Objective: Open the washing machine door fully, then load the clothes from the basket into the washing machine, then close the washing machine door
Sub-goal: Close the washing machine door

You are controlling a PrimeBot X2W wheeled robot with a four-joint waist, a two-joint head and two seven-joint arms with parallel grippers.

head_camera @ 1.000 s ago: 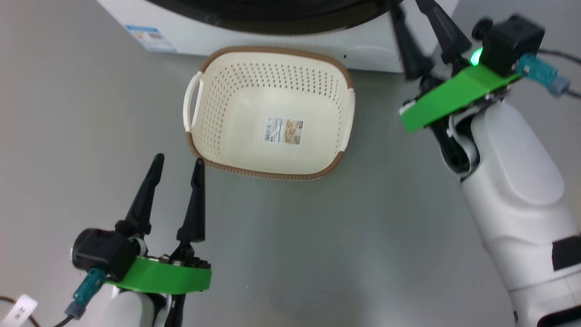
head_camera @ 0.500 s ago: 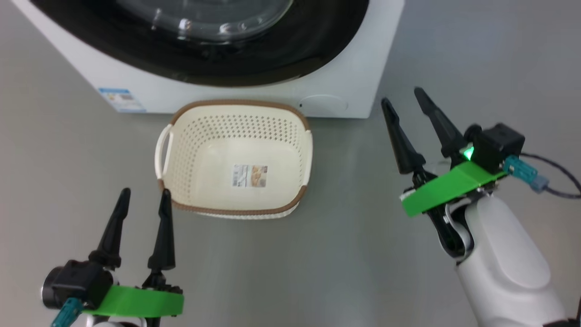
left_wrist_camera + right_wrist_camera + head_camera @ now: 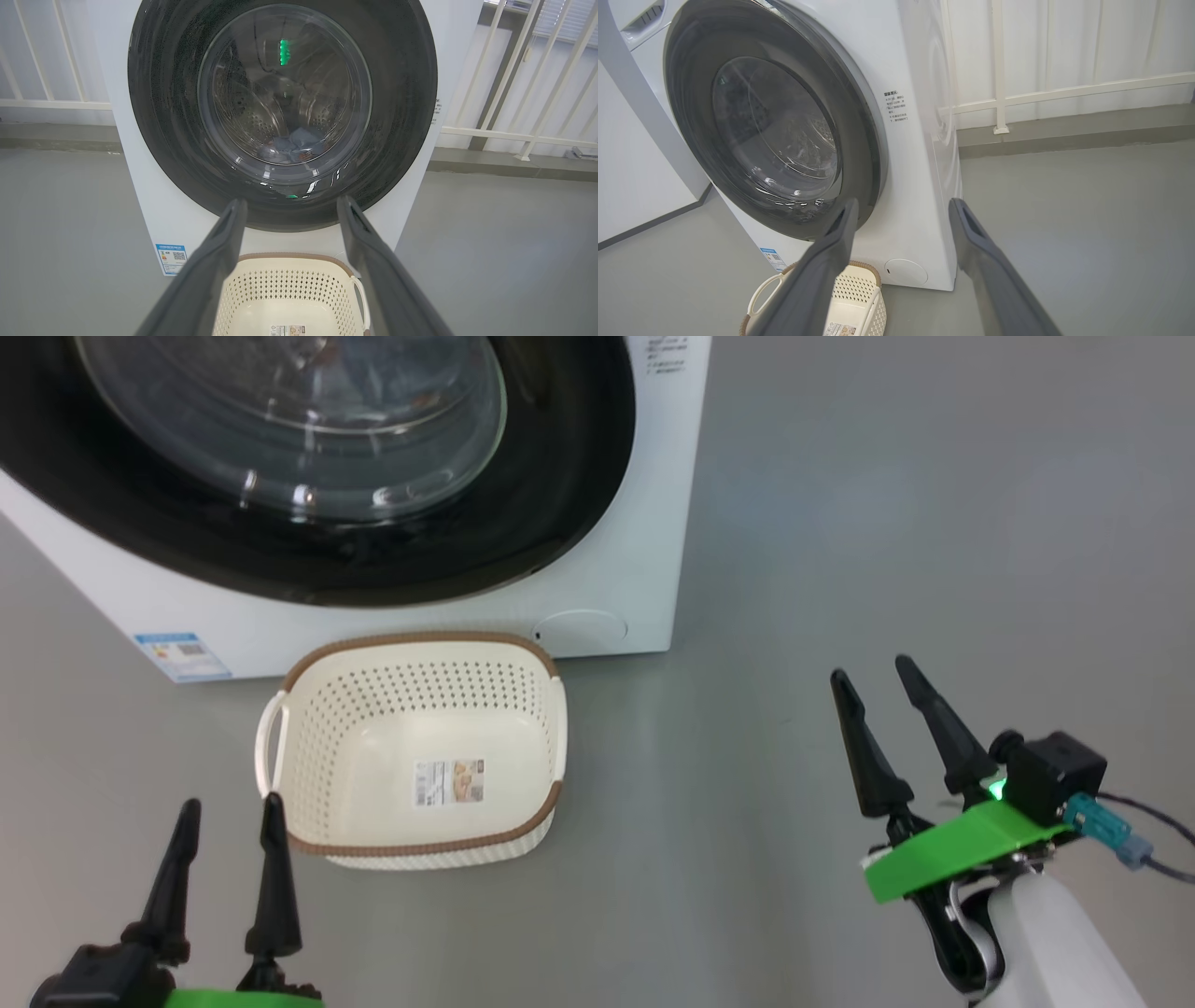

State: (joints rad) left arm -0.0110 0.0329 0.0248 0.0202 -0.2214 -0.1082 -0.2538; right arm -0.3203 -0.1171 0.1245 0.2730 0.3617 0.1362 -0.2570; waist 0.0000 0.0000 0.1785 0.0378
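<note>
Black-rimmed washing machine door (image 3: 282, 102) sits closed, blue clothes (image 3: 292, 147) behind its glass.

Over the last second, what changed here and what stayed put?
The head camera tilted up. The right gripper drew back from the round glossy black washing machine door, open and empty. The cream perforated plastic basket, empty, the door and the open left gripper stayed put.

L arm (image 3: 103, 980) lower left, R arm (image 3: 1055, 943) lower right, both w/ jaws wide apart, nothing held.
</note>
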